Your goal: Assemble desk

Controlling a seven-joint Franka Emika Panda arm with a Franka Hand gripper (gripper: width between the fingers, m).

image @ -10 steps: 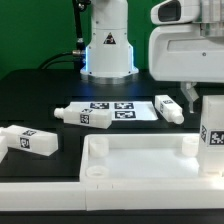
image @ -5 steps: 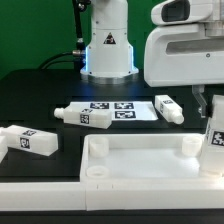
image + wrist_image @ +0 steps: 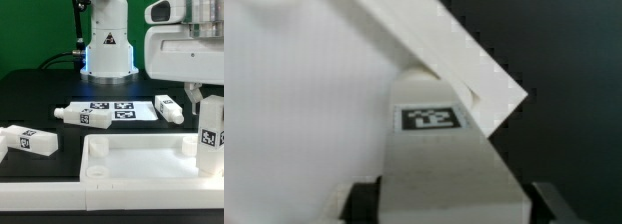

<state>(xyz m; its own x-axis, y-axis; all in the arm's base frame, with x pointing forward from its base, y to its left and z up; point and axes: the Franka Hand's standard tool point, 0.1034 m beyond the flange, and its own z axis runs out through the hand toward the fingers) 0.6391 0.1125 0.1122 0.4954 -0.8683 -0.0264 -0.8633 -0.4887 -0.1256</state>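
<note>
Exterior view: the gripper is pinching a blocky white plastic leg upright. It's at the exterior view's right end of the white rimmed plastic desk top, which sits on the black worktop.

Wrist view: the tagged leg is squeezed between both fingers.

Bright, even light overhead; white plastic glares; the wrist view is soft and blurred.

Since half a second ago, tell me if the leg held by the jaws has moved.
Yes. The leg has shifted toward the exterior view's left, nearer the corner socket of the desk top, and stands straighter.
</note>
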